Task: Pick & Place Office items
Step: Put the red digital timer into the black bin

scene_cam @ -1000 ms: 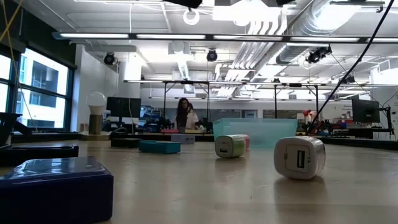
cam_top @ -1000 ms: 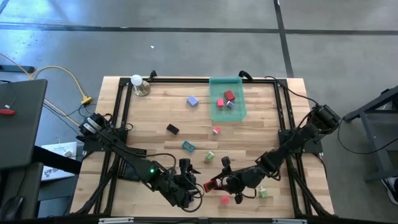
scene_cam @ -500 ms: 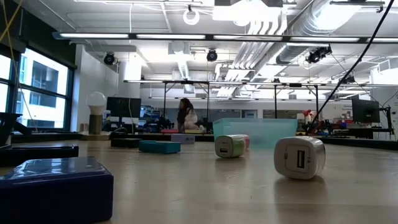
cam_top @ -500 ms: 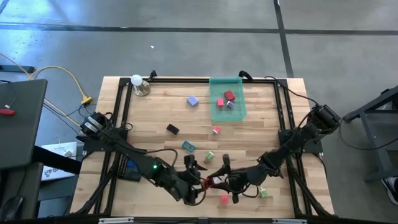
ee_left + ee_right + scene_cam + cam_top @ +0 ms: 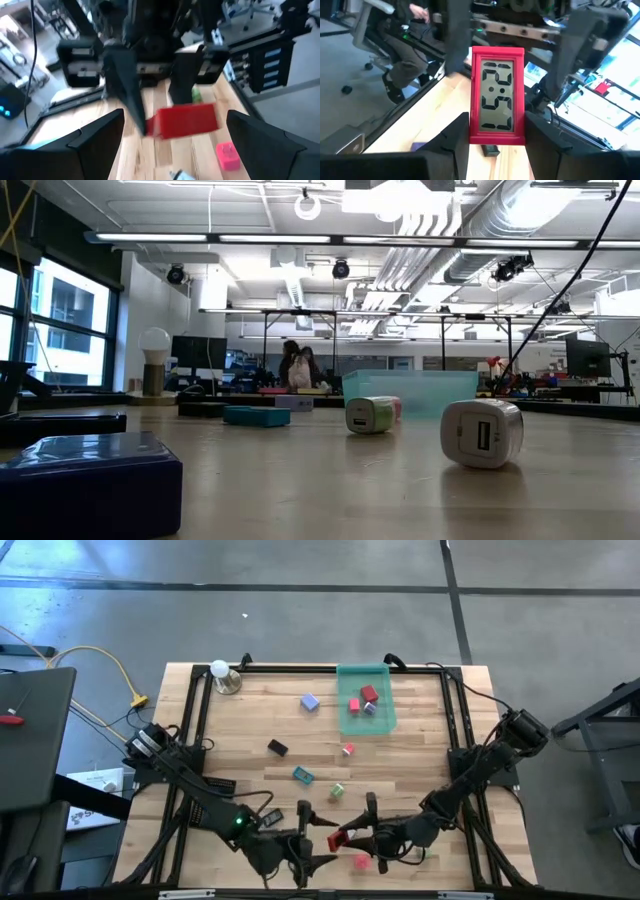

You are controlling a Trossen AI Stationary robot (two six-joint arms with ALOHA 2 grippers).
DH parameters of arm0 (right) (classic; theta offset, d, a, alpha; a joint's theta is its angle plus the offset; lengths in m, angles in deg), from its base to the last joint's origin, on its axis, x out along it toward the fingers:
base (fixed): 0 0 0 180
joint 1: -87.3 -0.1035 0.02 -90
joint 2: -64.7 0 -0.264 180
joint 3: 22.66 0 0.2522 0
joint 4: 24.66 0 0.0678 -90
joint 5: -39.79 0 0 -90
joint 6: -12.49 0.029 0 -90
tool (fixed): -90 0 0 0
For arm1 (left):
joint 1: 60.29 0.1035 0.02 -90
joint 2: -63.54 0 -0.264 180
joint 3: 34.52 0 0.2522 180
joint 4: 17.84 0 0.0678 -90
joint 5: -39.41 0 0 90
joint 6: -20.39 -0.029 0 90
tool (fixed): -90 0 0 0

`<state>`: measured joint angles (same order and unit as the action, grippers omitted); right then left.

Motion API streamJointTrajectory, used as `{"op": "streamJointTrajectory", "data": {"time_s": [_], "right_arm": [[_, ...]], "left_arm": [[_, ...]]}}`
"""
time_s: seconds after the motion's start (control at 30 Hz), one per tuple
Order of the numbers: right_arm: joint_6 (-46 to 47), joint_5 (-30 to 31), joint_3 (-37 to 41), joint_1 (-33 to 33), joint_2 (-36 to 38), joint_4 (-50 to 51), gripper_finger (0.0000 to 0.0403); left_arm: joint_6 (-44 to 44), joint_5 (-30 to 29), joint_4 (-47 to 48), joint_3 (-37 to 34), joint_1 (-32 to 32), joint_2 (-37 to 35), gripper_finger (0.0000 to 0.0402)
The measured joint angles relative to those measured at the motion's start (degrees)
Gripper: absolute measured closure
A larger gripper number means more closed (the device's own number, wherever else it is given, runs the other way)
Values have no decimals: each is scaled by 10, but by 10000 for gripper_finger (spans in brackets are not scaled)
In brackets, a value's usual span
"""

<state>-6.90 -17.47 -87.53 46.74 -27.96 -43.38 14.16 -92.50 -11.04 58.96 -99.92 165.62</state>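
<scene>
My right gripper (image 5: 348, 837) is shut on a red office item with a digit display (image 5: 497, 95), held up near the table's front edge. My left gripper (image 5: 308, 840) faces it from the left, open, with its fingers (image 5: 95, 142) on either side of the red item and apart from it. Other office items lie flat on the wood: a pink one (image 5: 360, 861), a green-white one (image 5: 337, 791), a teal one (image 5: 303, 775), a black one (image 5: 277, 748) and a purple one (image 5: 310, 702). My right gripper pinches the red item by the two side edges of its lower end (image 5: 473, 134) between its two fingers. The fingers come almost level from the table's right. The item stands up out of the hold, display toward the wrist, lifted clear of the table.
A translucent green tray (image 5: 380, 720) at the far middle holds two red pieces and a small grey one. A white ball on a round base (image 5: 222, 673) stands at the far left corner. A black frame runs along the table's edges. The low view shows a white cube (image 5: 482, 433) and a dark blue block (image 5: 90, 480).
Both grippers have risen a little and tipped up from slanting downward to nearly level, each wrist rolling as it went. The red item has gone up with my right gripper and stays clear of the table. My left gripper stays open.
</scene>
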Motion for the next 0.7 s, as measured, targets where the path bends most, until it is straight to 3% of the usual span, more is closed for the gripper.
{"op": "streamJointTrajectory", "data": {"time_s": [0.53,0.7], "right_arm": [[0,2,0,0,0,-17,263],[0,2,0,0,0,-17,263]], "left_arm": [[-19,0,-31,0,2,0,58],[-2,0,-30,0,10,0,81]]}}
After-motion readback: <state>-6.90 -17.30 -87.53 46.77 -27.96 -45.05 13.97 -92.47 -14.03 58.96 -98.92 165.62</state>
